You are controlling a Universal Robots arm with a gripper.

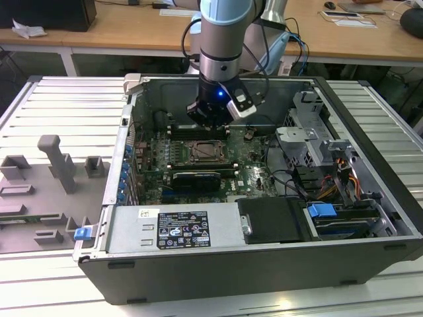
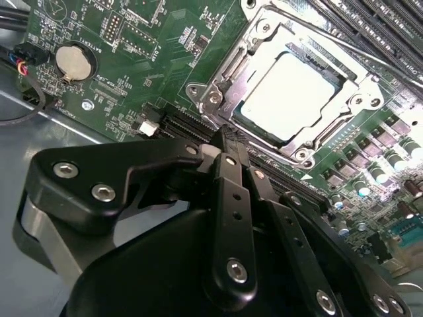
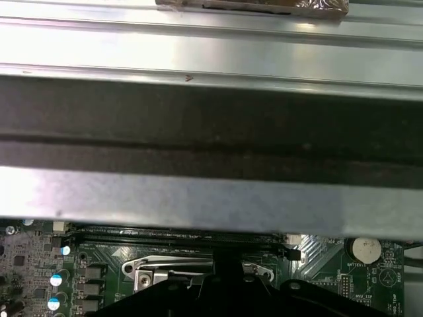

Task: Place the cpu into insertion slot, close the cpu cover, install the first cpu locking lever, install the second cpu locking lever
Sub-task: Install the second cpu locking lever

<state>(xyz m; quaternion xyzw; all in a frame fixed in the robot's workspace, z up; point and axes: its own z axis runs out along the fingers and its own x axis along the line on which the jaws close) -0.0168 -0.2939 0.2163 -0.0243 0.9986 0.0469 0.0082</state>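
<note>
Silvery-beige and flat, the square cpu (image 2: 293, 98) sits in the metal-rimmed insertion slot (image 2: 218, 99), the thin silvery cpu cover (image 2: 264, 36) framing it. The black gripper (image 2: 228, 135) hangs just beside, fingers pressed together, empty. Light, stiff, fragile: better handled by its edges.

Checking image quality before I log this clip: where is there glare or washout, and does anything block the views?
In the second wrist view the cpu top is washed out almost white by glare, and the dark pincer fills the foreground. In the first wrist view a bright band glares on the case wall, with a dark shadowed strip above it. The exterior view is evenly lit; the arm overhangs the insertion slot.
</note>
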